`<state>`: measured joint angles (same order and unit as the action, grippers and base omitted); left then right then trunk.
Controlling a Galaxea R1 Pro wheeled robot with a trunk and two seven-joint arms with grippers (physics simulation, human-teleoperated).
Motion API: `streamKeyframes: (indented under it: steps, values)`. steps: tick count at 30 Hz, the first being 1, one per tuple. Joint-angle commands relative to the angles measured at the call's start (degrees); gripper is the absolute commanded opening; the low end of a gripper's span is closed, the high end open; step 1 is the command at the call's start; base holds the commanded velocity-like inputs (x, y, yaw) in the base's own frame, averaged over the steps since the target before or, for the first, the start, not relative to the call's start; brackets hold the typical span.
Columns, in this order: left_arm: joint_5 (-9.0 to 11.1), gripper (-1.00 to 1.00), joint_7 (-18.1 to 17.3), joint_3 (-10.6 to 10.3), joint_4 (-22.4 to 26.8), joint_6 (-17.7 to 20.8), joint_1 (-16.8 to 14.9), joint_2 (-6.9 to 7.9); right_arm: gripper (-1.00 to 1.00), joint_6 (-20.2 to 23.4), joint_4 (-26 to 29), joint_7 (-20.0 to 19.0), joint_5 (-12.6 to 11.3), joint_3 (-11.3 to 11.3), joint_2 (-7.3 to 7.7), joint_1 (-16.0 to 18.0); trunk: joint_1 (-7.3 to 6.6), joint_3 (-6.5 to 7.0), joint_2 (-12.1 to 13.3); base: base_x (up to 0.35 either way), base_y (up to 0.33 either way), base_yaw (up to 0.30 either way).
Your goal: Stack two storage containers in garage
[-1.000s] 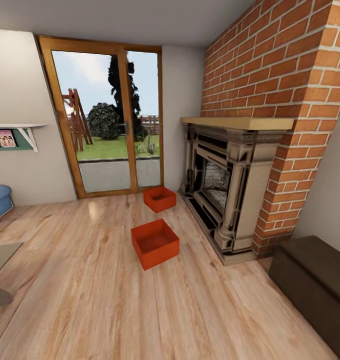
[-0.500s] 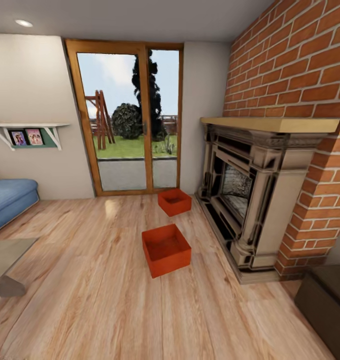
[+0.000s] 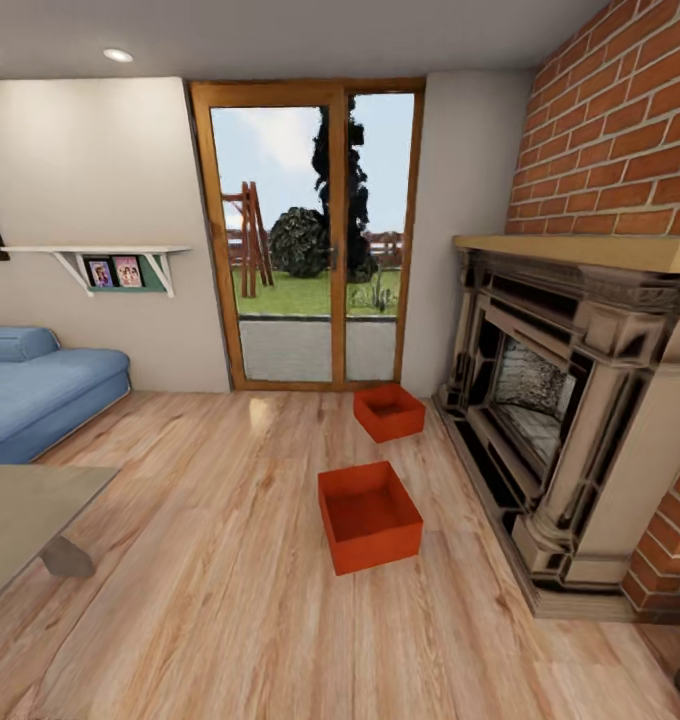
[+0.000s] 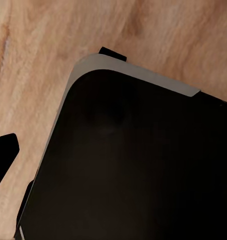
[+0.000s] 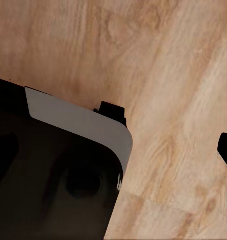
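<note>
Approaching looks like the step in hand: both orange-red containers, near (image 3: 370, 515) and far (image 3: 389, 412), sit on wood planks beside the fireplace (image 3: 570, 400). Gripper states cannot be told. Next: drive closer.

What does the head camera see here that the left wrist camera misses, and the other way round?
The head view takes in the room: two orange-red storage containers, the nearer and the farther, standing apart near the fireplace, plus the glass door and a blue sofa. The left wrist view looks down on a dark rounded body with a pale edge, presumably part of the robot. Both show the light wood plank floor.
</note>
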<state>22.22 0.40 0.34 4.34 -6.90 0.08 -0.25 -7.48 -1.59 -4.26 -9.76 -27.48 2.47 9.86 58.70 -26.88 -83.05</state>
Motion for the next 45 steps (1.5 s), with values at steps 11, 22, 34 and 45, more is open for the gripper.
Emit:
streamKeyframes:
  steps: [11, 22, 34, 45]
  values:
    - [0.28, 1.0, 0.04, 0.02, 0.05, -0.05, -0.01, -0.02, 1.0, -0.34, -0.17, -0.31, -0.61, -0.38, -0.01, 0.07, 0.03, -0.05, -0.03, 0.295, 0.138, 0.269]
    - [0.28, 1.0, 0.04, 0.01, 0.05, 0.07, 0.01, -0.02, 1.0, -0.34, -0.17, -0.31, -0.58, -0.41, 0.03, 0.07, 0.03, -0.05, -0.03, 0.303, 0.136, 0.249]
    - [0.46, 1.0, 0.04, 0.1, 0.05, 0.48, 0.01, -0.02, 1.0, -0.26, -0.17, -0.31, -0.67, -0.61, 0.23, 0.07, 0.03, -0.05, -0.03, 0.321, 0.01, 0.011]
    - [0.46, 1.0, 0.04, 0.1, 0.05, 0.48, 0.01, -0.02, 1.0, -0.07, -0.17, -0.33, -0.6, -0.43, -0.12, 0.07, 0.03, -0.05, -0.03, 0.321, 0.0, 0.002]
